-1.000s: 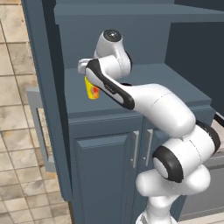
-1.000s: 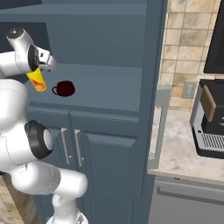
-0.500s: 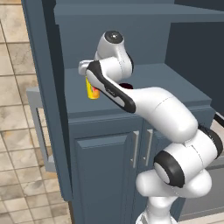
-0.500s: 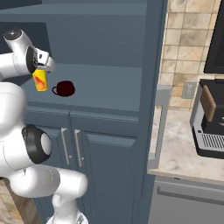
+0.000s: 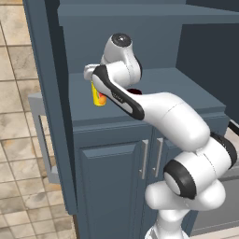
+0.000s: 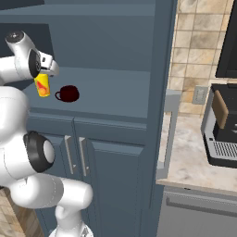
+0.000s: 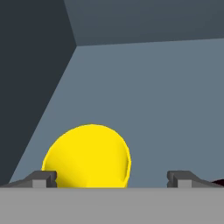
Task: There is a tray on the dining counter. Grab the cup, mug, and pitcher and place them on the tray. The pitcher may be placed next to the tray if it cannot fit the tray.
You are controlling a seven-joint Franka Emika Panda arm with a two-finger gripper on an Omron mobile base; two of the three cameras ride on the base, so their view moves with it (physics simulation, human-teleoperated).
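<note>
Standing on the dark blue-grey cabinet shelf (image 6: pixel 115 92), the cup (image 6: pixel 42 85) sits between the wide-open gripper (image 7: pixel 112 177) fingers, with the mug beside it.

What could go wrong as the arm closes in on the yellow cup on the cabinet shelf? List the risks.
1. In the hand view the small yellow tumbler cup sits off-centre between the open end effector fingers, close to one of them; closing now might tip it or grip it poorly.
2. The squat dark maroon mug stands right beside the cup on the dark blue-grey cabinet shelf; a sideways correction could bump it.
3. The cup stands near the shelf's front edge; a push could send it off.
</note>
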